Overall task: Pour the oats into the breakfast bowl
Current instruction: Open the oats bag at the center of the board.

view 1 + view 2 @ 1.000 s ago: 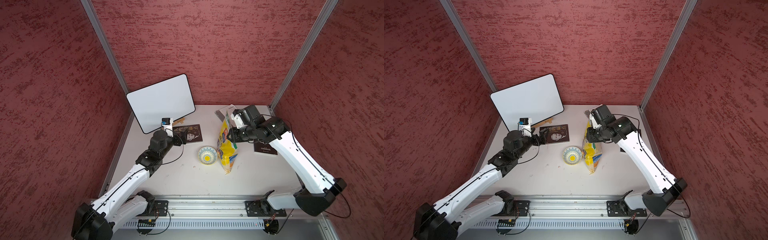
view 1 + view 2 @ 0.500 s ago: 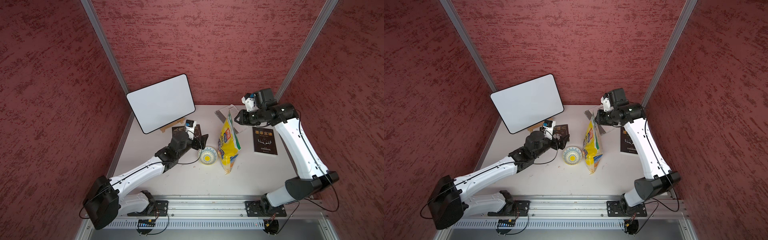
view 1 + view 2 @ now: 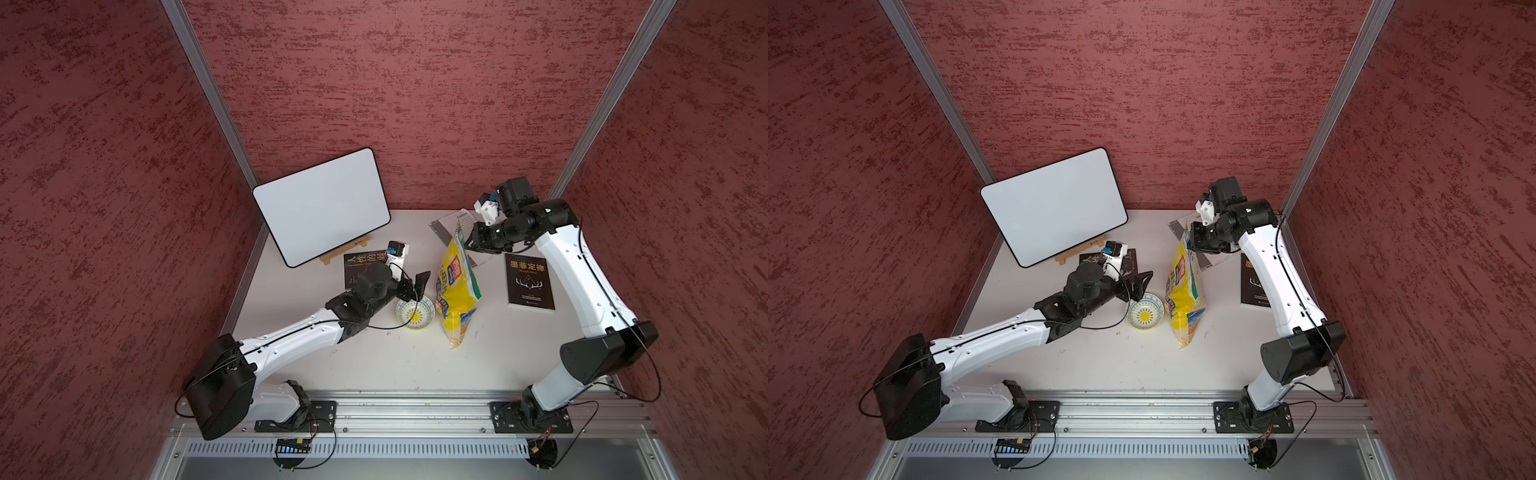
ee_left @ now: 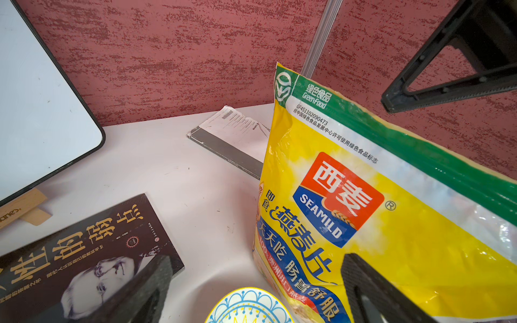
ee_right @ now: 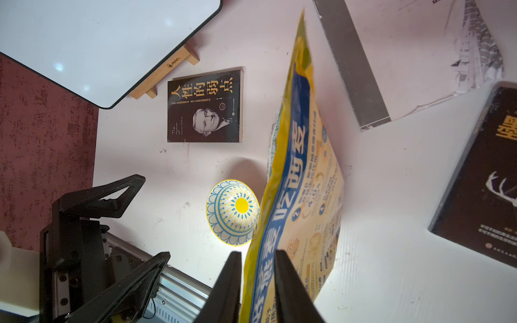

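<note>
Beside bowl [image 3: 414, 312]: yellow crinkly bag [image 3: 457, 286], green band.

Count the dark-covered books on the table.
2. The portrait book lies by the whiteboard's wooden stand; the antler book lies on the far side of the oats bag from the bowl.

Rough dark-red walls [image 3: 415, 104] and aluminium corner posts [image 3: 210, 91] rise beyond the left fingers [image 3: 423, 280]; a white, evenly lit table [image 3: 374, 361] lies beneath them.
</note>
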### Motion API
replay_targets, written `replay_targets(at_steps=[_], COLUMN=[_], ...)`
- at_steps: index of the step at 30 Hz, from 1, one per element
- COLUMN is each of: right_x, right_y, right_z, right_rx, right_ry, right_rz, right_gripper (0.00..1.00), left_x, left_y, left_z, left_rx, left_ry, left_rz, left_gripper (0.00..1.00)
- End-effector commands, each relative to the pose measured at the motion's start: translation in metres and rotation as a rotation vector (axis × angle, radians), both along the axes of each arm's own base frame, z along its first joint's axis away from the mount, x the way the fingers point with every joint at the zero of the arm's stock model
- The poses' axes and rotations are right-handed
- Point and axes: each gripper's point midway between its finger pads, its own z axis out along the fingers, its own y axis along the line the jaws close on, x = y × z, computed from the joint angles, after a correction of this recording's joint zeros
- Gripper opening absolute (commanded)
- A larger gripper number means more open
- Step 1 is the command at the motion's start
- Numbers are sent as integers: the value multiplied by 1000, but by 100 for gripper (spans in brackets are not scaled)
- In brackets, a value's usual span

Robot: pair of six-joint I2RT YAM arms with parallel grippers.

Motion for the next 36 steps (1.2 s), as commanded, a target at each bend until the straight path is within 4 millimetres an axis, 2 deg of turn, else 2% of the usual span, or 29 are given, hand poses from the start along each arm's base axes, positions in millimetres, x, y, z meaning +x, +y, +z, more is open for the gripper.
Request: replay_targets(at_steps=[1,21,29,36], right_x=[-2,-4,-4,-3], right_y=[0,4,3,2], right_z=[5,-5,-11,-9], right_rx=[0,-7,-32,-42], right_ry=[-4,25,41,32], right_rz=[9,31,32,27], right_gripper=[24,31,29,21], left_x=[4,5,6,6], left_y=[-4,-3,-3,-2], left_z=[13,9,8,7], left_rx=[-19,-10,-7,-3], left_ry=[-38,-32,-32,-30], left_rz=[7,15,18,21], left_gripper=[100,100,100,100])
